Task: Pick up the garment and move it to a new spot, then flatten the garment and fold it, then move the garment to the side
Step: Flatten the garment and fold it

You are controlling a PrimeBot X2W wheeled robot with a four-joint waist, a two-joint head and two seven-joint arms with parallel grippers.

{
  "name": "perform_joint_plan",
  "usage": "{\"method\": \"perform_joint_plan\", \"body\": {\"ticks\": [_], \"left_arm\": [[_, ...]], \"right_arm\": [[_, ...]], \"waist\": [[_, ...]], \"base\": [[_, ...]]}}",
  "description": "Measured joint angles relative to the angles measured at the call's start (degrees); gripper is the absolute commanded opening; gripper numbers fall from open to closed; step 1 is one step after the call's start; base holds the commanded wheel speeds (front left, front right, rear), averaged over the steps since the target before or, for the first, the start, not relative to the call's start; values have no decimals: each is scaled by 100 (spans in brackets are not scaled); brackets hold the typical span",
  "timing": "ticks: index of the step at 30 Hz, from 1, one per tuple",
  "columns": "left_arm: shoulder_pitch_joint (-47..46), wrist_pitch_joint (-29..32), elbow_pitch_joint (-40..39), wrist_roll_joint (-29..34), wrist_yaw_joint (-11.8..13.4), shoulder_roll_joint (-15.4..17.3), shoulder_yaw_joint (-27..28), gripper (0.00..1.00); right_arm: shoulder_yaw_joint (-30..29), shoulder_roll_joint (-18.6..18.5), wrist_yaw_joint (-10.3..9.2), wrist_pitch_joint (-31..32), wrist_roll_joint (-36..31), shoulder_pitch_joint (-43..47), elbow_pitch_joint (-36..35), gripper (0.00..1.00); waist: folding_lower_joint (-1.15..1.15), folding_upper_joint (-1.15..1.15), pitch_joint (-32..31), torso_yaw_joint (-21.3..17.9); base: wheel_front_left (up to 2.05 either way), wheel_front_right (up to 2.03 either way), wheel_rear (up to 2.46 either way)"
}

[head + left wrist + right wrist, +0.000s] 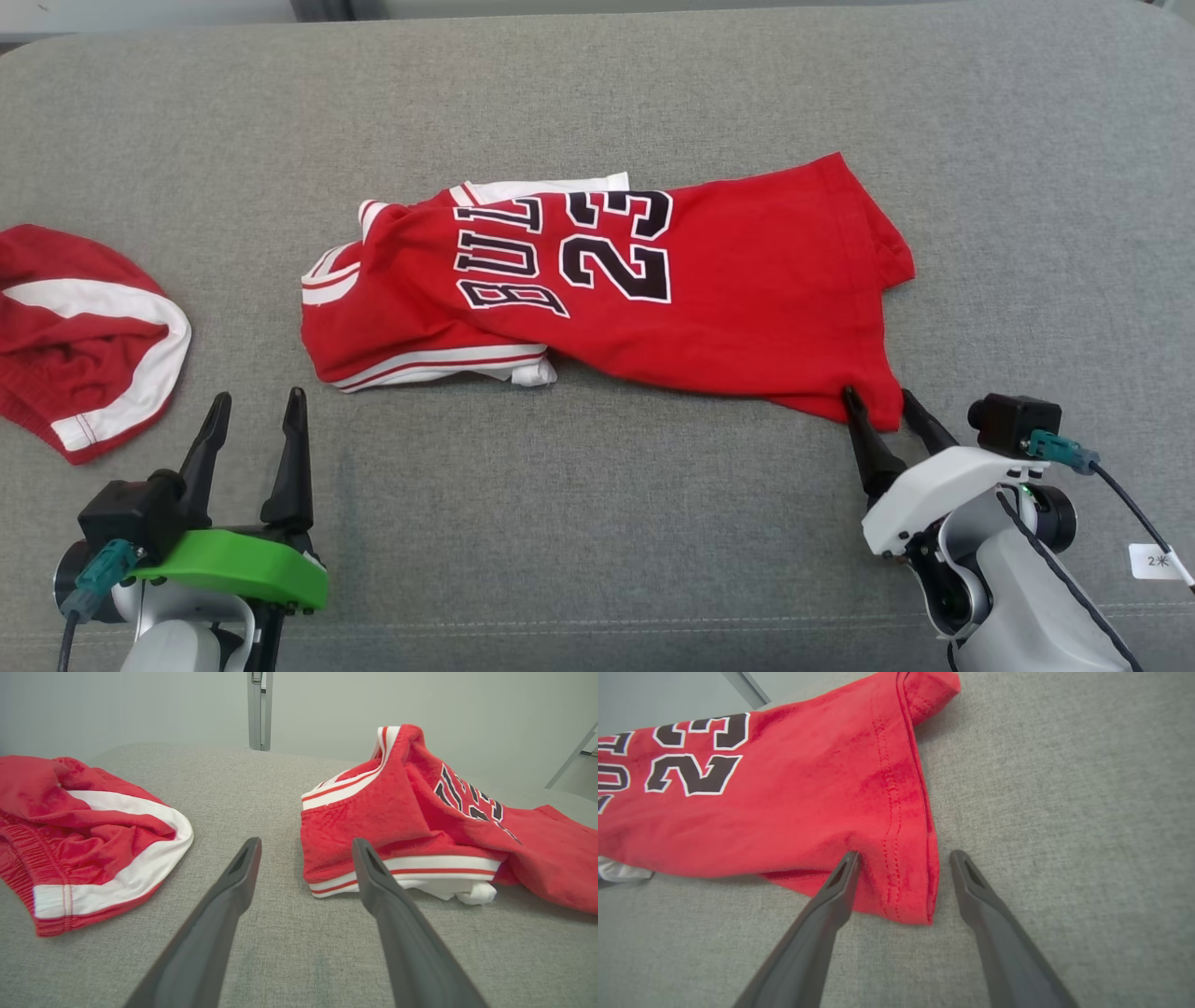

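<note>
The garment [728, 289] is a red jersey with black "23" lettering and white trim, lying crumpled across the middle of the grey cushion. My right gripper [878, 396] is open at its near right hem corner [906, 891], one finger on the cloth and the other just beside the hem edge. In the right wrist view the corner lies between the spread fingers. My left gripper [259, 407] stands open over bare cushion, short of the jersey's folded shoulder end [373, 849], with nothing between its fingers [243, 868].
A second red cloth with a white band [75, 336] lies bunched at the far left [93, 830]. The grey cushion [597, 523] spreads all around. A metal post [259, 709] stands beyond its far edge.
</note>
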Motion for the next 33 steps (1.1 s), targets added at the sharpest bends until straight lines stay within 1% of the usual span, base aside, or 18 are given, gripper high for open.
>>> {"method": "perform_joint_plan", "body": {"ticks": [1,2,3,6,8,10,12,13,15,19,22,27,29,33], "left_arm": [[0,0,9,0,0,0,19,100],[0,0,16,0,0,-1,33,100],[0,0,24,0,-1,-3,45,100],[0,0,60,3,-33,-13,66,100],[0,0,112,-47,-36,-87,118,100],[1,0,187,-153,-49,-176,129,100],[1,0,299,-185,-82,-179,111,100],[3,0,400,-223,-94,-176,91,100],[9,0,612,-294,-105,-164,35,100],[10,22,844,-420,-109,-162,-43,100],[7,167,1029,-467,-122,-158,-155,100],[-37,420,1193,-572,-126,-179,-477,100],[-152,498,1279,-749,-127,-198,-479,100],[-436,593,1463,-780,-131,-190,-478,100]], "right_arm": [[30,-8,1,15,69,-36,32,49],[57,-16,2,19,121,-70,58,23],[82,-25,2,42,156,-96,79,0],[149,-30,4,40,233,-156,126,0],[225,-15,8,-23,235,-214,129,0],[255,5,12,-277,246,-294,46,0],[280,2,24,-542,310,-426,-105,0],[298,1,64,-631,386,-486,-196,0],[356,3,79,-719,577,-582,-346,0],[444,1,112,-755,800,-618,-522,0],[557,-4,113,-761,901,-662,-662,0],[619,-12,114,-761,1159,-669,-878,0],[646,-11,114,-761,1191,-683,-939,0],[665,-18,114,-761,1227,-693,-1033,0]], "waist": [[0,0,0,5],[0,0,-3,9],[0,0,-5,12],[0,0,-13,11],[0,0,-27,-1],[0,0,-52,-26],[0,0,-79,-64],[0,0,-91,-87],[0,0,-116,-141],[0,0,-155,-236],[0,0,-196,-336],[0,0,-234,-493],[0,0,-230,-542],[0,0,-186,-598]], "base": [[0,0,0],[0,0,0],[0,0,0],[0,0,0],[0,0,0],[0,0,0],[0,0,0],[0,0,0],[0,0,0],[0,0,0],[0,0,0],[0,0,0],[0,0,0],[0,0,0]]}}
